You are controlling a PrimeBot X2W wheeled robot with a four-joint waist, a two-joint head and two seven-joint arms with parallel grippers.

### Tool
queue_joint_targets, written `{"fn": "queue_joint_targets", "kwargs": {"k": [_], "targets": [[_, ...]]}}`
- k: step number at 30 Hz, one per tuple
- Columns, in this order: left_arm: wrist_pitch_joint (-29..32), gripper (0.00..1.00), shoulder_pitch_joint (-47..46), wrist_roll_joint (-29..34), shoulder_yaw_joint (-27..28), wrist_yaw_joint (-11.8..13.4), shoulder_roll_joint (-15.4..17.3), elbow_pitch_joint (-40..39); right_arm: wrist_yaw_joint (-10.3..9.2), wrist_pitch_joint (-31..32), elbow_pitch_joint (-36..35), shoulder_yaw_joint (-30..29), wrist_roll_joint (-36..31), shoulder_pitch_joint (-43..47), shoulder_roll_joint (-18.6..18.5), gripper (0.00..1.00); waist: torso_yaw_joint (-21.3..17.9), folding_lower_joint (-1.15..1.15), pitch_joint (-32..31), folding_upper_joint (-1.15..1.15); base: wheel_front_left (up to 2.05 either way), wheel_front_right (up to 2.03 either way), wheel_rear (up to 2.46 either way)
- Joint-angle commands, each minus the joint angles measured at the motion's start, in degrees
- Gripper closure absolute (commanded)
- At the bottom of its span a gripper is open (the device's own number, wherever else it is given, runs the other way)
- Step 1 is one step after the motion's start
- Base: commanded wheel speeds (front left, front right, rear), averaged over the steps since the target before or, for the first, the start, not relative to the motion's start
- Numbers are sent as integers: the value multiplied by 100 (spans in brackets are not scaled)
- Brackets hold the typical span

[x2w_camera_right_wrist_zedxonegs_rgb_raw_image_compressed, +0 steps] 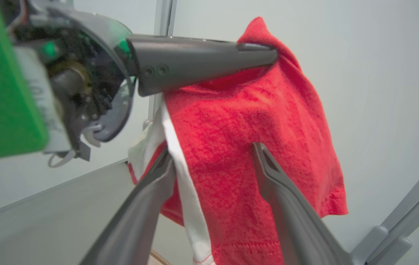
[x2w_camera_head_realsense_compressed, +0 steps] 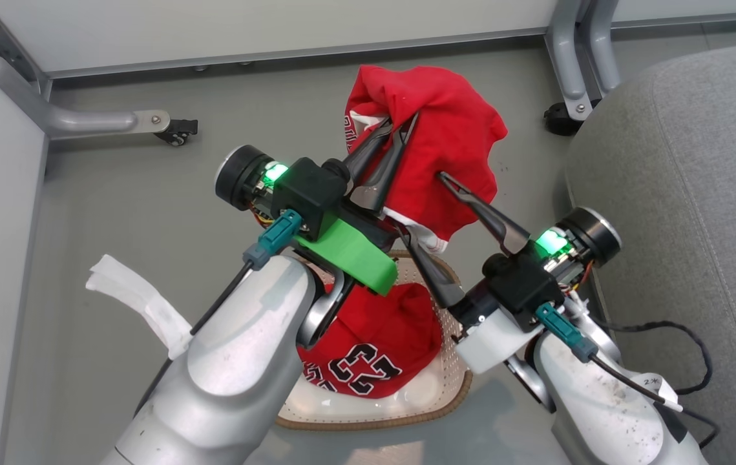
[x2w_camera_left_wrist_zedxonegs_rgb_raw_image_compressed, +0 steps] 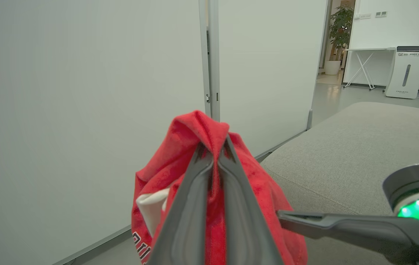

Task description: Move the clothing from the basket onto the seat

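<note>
Grey floor (x2w_camera_head_realsense_compressed: 115, 213) runs under the whole scene, up to a white panel (x2w_camera_head_realsense_compressed: 277, 26) at the back. Nearest to me stands the basket (x2w_camera_head_realsense_compressed: 461, 387), and a red jersey with number 23 (x2w_camera_head_realsense_compressed: 368, 349) lies inside it, so the task is not finished. Above it my left gripper (x2w_camera_head_realsense_compressed: 402, 123) is pressed together on a fold of a second red garment (x2w_camera_head_realsense_compressed: 458, 135). It holds this high, I think so that the hanging cloth clears the rim. My right gripper (x2w_camera_head_realsense_compressed: 420, 201) is spread, with one finger on each side of the lower cloth near the white trim, probably ready to support it. Further, at my right, is the seat (x2w_camera_head_realsense_compressed: 684, 194), where this garment must go
</note>
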Motion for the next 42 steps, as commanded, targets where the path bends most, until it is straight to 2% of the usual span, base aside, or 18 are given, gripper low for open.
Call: {"fn": "queue_joint_targets", "kwargs": {"k": [1, 7, 21, 22, 23, 42], "targets": [[-21, 100, -61, -51, -36, 51, -3, -37, -2, -11, -53, -57, -113, -107, -19, 0, 13, 0, 30, 0, 0, 0, 0], [-21, 100, -94, -264, -253, 203, -2, -126, -2, -10, -144, -335, -138, -200, -17, 0, 44, 0, 137, 0, 0, 0, 0], [-21, 100, -251, -569, -748, 356, -2, -168, -2, -8, 461, -649, -15, -584, -18, 0, 113, 0, 352, 0, 0, 0, 0], [-21, 100, -265, -581, -770, 365, -2, -165, -2, -8, 488, -644, -5, -594, -19, 7, 119, 0, 360, 0, 0, 0, 0], [-21, 100, -267, -588, -799, 361, -1, -159, -2, -8, 544, -640, 44, -600, -20, 100, 127, 0, 367, 0, 0, 0, 0], [-21, 100, -340, -550, -909, 344, -2, 17, -2, -9, 675, -542, 333, -572, -19, 100, 104, 0, 376, 0, 0, 0, 0]]}}
